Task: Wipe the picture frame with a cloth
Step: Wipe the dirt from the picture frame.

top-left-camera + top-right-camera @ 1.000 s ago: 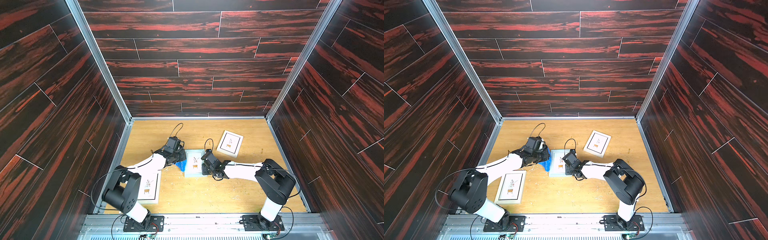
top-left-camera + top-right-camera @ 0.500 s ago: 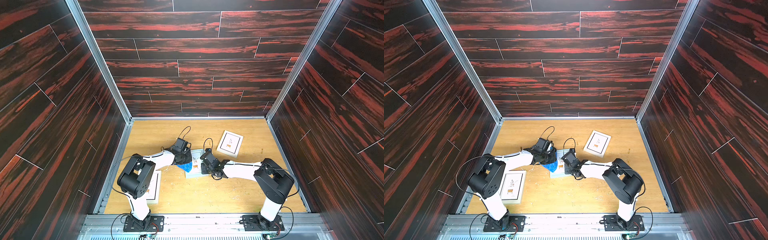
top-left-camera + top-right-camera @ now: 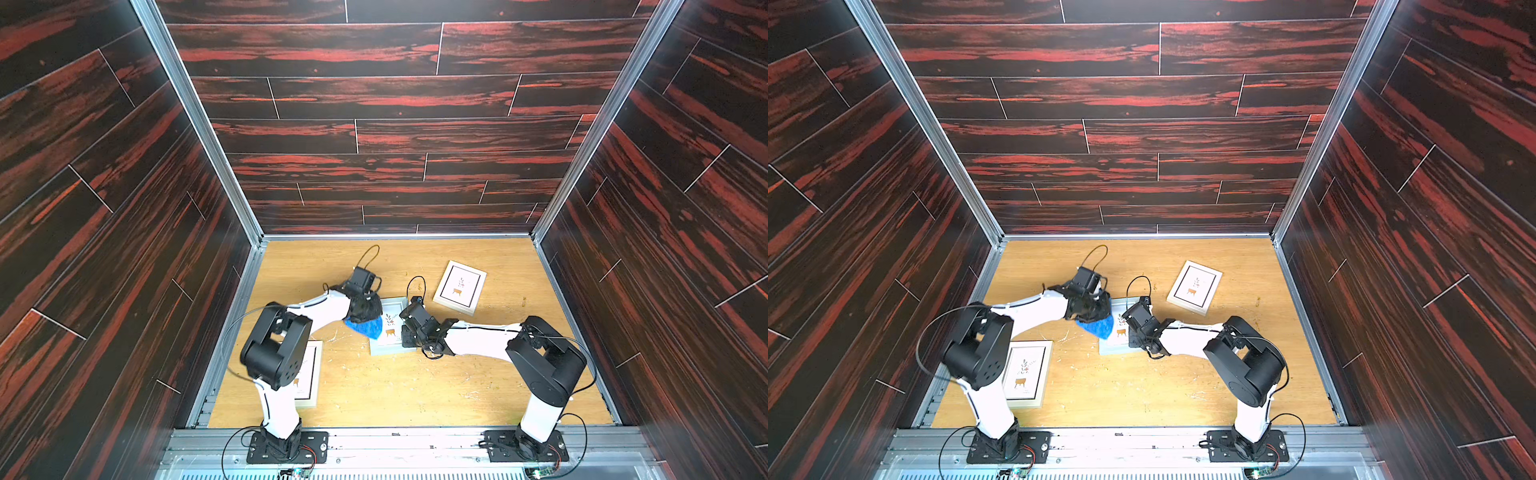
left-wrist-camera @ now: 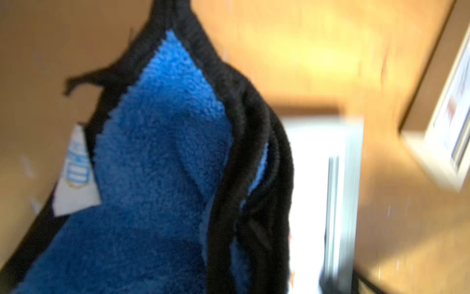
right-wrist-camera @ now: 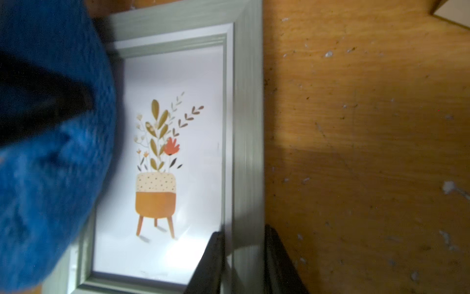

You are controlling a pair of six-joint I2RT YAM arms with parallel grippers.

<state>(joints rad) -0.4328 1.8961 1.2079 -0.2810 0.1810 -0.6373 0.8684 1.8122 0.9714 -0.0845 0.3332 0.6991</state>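
The cloth (image 3: pixel 1099 327) hangs bunched from the left gripper (image 3: pixel 1094 313), overlapping one edge of the picture frame (image 3: pixel 1113 347); the right gripper (image 3: pixel 1134 335) seems to pinch its opposite edge.

Three picture frames (image 3: pixel 388 337) (image 3: pixel 459 288) (image 3: pixel 309 374), one bright blue fluffy cloth (image 3: pixel 365 327), two black-and-white robot arms (image 3: pixel 324 309) (image 3: pixel 478 340)
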